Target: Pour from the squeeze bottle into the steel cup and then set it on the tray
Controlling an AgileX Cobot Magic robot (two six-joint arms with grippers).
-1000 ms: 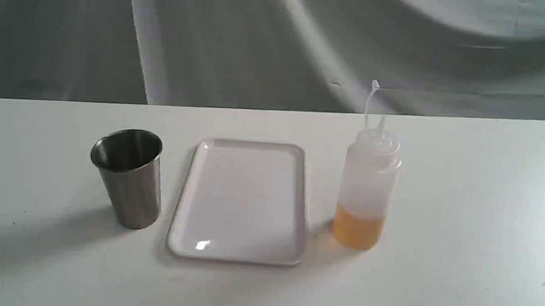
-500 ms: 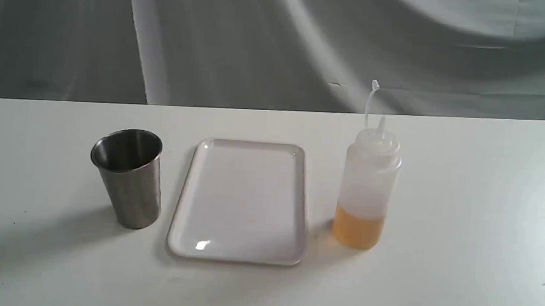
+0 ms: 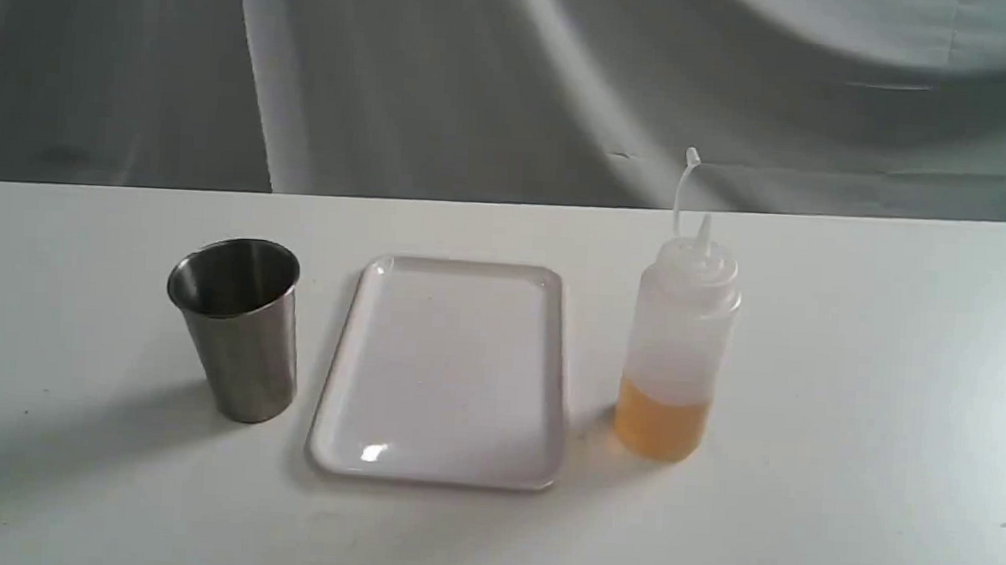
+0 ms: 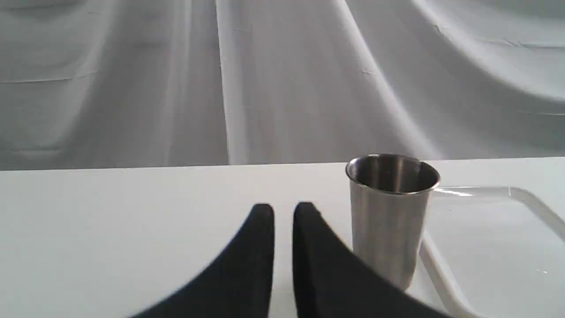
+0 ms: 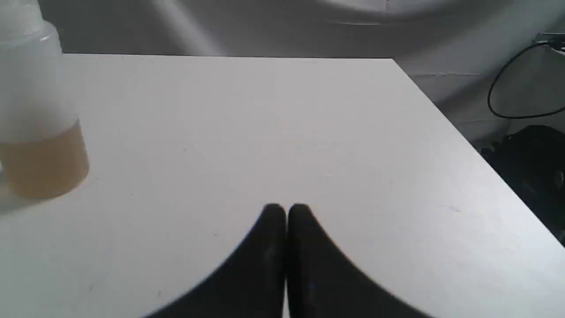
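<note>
The squeeze bottle stands upright on the table right of the tray, amber liquid at its bottom, cap strap sticking up. Left of the tray stands the steel cup, upright and empty-looking. Neither arm shows in the exterior view. In the left wrist view my left gripper is slightly open, holding nothing, with the steel cup close beside it and the tray past the cup. In the right wrist view my right gripper is shut and empty, well apart from the squeeze bottle.
The white table ends at a back edge before a grey draped cloth. In the right wrist view the table's side edge drops off, with a black cable and dark gear beyond it.
</note>
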